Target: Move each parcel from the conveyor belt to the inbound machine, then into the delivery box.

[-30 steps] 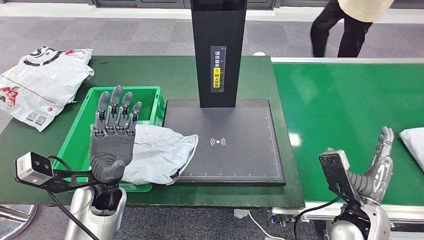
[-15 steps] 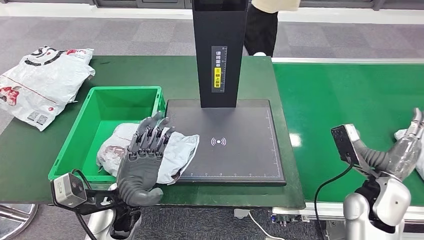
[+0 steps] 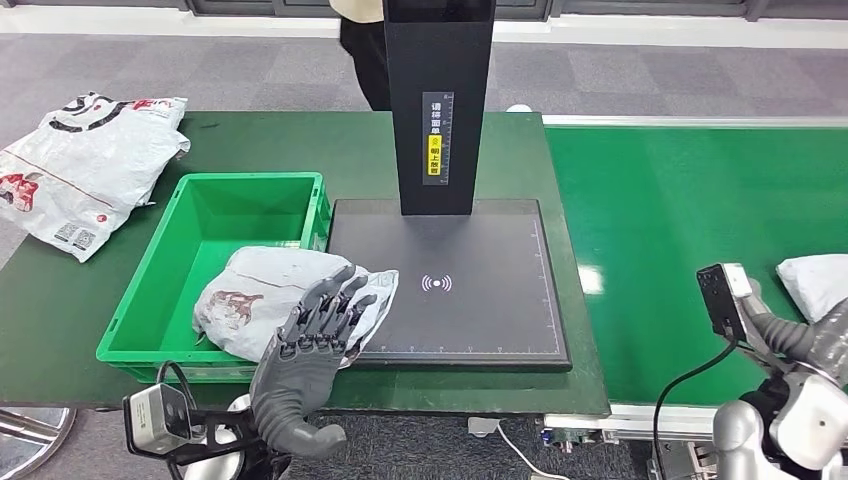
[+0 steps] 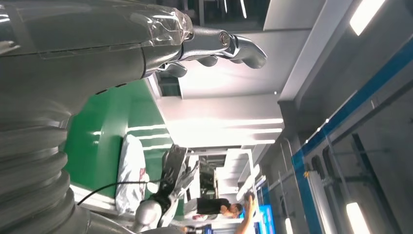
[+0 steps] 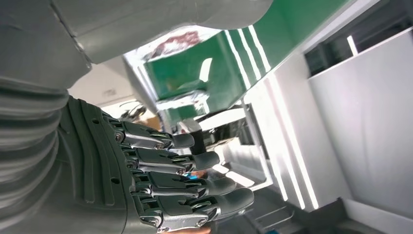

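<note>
Parcel point(image 3: 290, 300) lying half in the green box point(image 3: 225, 205), its corner over the scanner plate point(image 3: 480, 290).
Left hand point(image 3: 305, 350) released, fingers spread, before the parcel. Second parcel point(image 3: 815, 283) on the belt point(image 3: 680, 230), cut off at the frame edge; right hand's point(image 5: 165, 180) hold unclear. Loose bags point(image 3: 85, 165) on the desk point(image 3: 60, 300); a person point(image 3: 362, 50) partly hidden behind the black post point(image 3: 437, 100).

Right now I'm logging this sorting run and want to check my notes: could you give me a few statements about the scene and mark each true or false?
1. A grey parcel lies partly in the green box, draped over its rim onto the black scanner plate. True.
2. The left hand grips that parcel. False: it holds nothing, fingers spread.
3. Another parcel lies on the green conveyor belt. True.
4. The scanner plate carries a cardboard carton. False: only the grey parcel's edge overlaps it.
5. White bags lie inside the box. False: they lie beyond it on the table.
</note>
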Robot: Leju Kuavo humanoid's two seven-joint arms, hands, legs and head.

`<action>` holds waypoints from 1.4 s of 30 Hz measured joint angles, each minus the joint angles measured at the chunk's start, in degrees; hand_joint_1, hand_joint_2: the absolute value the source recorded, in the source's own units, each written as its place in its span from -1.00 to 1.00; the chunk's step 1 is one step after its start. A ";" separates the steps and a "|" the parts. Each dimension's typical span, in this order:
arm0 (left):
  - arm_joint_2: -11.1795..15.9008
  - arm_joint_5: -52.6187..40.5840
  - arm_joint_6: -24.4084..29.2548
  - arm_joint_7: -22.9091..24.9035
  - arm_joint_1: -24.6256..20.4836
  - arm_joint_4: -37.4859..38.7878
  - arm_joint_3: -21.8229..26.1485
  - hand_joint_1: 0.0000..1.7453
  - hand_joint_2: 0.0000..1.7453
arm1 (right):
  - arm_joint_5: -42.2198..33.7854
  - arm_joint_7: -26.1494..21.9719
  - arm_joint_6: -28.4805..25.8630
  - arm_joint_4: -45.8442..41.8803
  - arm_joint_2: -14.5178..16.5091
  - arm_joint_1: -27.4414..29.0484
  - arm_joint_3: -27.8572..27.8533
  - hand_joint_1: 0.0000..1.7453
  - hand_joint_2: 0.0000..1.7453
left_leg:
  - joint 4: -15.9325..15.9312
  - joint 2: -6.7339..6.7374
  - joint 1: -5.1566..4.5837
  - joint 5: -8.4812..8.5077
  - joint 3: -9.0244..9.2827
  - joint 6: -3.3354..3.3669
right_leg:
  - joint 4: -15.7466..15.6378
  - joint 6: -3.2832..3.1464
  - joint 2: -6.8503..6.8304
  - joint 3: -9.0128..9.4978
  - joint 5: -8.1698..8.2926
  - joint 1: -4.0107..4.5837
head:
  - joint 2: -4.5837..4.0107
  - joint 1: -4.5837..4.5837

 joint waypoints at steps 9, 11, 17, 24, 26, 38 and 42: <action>0.79 -3.35 1.62 -2.79 1.59 -0.22 -1.10 -1.00 1.00 | 3.48 1.84 1.00 0.86 -0.59 -0.27 -1.13 -1.00 1.00 | 0.00 0.00 -0.01 0.00 0.00 0.00 | 0.00 0.01 0.00 0.00 0.00 -0.01 | -0.01 0.00; 1.04 -4.34 2.50 -3.32 1.76 -0.13 -1.43 -1.00 1.00 | 4.04 1.98 1.51 1.72 -0.77 -0.93 -1.80 -1.00 1.00 | 0.00 0.00 -0.01 0.00 0.00 0.00 | 0.00 0.01 0.00 0.00 0.00 0.00 | -0.01 0.00; 1.47 -4.99 3.26 -3.63 1.75 0.19 -2.16 -1.00 1.00 | 4.57 1.99 1.98 4.14 -1.35 -2.27 -3.17 -1.00 1.00 | 0.00 -0.01 -0.01 0.01 0.00 0.01 | 0.00 0.01 -0.01 0.02 0.01 0.00 | -0.01 0.00; 1.54 -5.58 3.55 -2.97 1.66 0.26 -2.38 -1.00 -1.00 | 5.01 2.28 2.12 5.78 -1.73 -3.12 -3.93 -1.00 1.00 | 0.00 -0.01 -0.01 0.01 0.00 0.01 | 0.00 0.01 -0.01 0.00 0.01 -0.01 | 0.00 -0.01; 1.54 -5.98 3.85 -2.43 1.53 0.32 -2.49 -1.00 -1.00 | 5.08 2.37 2.21 7.21 -2.10 -4.01 -4.76 -1.00 1.00 | 0.00 -0.01 -0.01 0.01 0.00 0.01 | 0.00 0.01 -0.01 0.00 0.01 -0.01 | 0.00 -0.01; 1.51 -8.91 5.19 -1.82 1.31 0.83 -3.29 -1.00 -1.00 | 3.81 1.14 -3.28 30.11 -7.51 -8.93 -10.15 -1.00 1.00 | 0.01 -0.02 -0.02 0.01 0.00 0.02 | -0.01 0.06 -0.02 0.03 0.05 -0.02 | 0.00 0.01; 1.51 -9.14 5.64 -1.81 1.37 0.84 -3.29 -1.00 -1.00 | 3.71 0.80 -5.24 37.55 -8.97 -10.39 -10.74 -1.00 1.00 | 0.01 -0.01 -0.02 0.01 0.00 0.02 | -0.01 0.06 0.00 0.01 0.05 -0.01 | 0.00 0.01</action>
